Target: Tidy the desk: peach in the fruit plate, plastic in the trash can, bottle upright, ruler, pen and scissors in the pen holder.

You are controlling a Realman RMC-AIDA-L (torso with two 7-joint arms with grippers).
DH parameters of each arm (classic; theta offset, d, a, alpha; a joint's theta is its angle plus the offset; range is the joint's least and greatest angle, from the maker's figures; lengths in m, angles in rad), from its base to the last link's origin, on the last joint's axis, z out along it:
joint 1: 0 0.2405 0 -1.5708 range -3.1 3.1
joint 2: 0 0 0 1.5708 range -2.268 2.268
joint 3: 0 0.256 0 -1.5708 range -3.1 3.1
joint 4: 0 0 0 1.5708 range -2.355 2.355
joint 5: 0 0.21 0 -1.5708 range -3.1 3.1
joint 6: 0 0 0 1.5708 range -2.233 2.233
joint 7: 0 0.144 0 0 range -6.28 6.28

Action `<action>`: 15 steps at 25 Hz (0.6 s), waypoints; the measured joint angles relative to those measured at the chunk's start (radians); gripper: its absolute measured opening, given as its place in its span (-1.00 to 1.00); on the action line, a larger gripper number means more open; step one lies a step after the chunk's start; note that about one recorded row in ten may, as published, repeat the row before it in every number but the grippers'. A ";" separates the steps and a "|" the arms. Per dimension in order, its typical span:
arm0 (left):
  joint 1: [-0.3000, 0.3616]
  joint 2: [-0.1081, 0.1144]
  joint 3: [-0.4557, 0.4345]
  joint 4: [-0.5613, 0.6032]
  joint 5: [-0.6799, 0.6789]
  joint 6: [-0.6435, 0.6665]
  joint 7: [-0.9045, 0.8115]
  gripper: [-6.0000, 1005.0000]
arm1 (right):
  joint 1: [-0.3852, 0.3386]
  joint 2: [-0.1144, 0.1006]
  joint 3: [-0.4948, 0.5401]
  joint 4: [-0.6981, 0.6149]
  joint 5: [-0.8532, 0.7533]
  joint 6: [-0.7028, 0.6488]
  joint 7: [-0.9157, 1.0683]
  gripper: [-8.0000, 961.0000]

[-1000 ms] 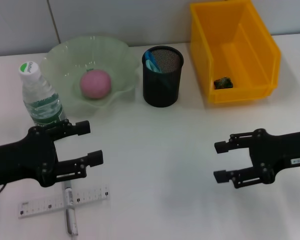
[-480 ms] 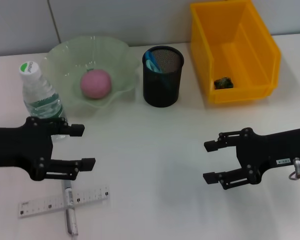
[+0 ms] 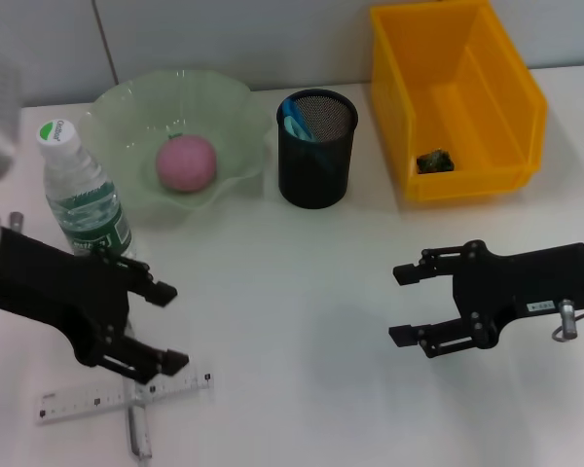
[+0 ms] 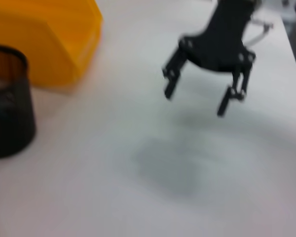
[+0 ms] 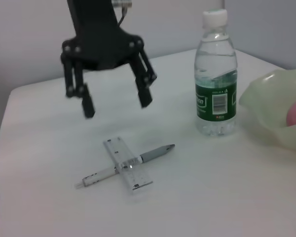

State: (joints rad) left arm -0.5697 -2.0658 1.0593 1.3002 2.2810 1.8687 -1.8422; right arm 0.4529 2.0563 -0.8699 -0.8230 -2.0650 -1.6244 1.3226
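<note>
The pink peach lies in the pale green fruit plate. To the plate's left the bottle stands upright. A clear ruler lies at the front left with the pen crossed under it. My left gripper hangs open just above them, tilted down. In the right wrist view it hovers over the ruler and pen. A crumpled plastic sits in the yellow trash can. What look like the blue scissors' handles stand in the black mesh pen holder. My right gripper is open over bare table.
The plate, pen holder and trash can line the back of the white table. The left wrist view shows the right gripper, the pen holder and the trash can.
My left gripper has swung down and toward the table's front, now tilted over the ruler and pen. The right gripper has slid a little to the left. Both stay open.
</note>
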 joint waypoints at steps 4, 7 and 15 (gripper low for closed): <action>-0.020 -0.004 0.079 0.007 0.035 -0.013 -0.017 0.58 | 0.004 0.004 0.000 0.001 0.000 0.007 -0.001 0.61; -0.026 -0.005 0.177 0.019 0.052 -0.051 -0.033 0.57 | 0.004 0.005 0.001 -0.002 0.000 0.017 -0.001 0.61; -0.036 -0.006 0.315 0.028 0.058 -0.095 -0.071 0.57 | 0.006 0.005 0.000 -0.004 0.000 0.027 -0.005 0.62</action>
State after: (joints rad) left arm -0.6060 -2.0722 1.3745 1.3277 2.3394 1.7739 -1.9131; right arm 0.4592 2.0616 -0.8698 -0.8266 -2.0650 -1.5970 1.3175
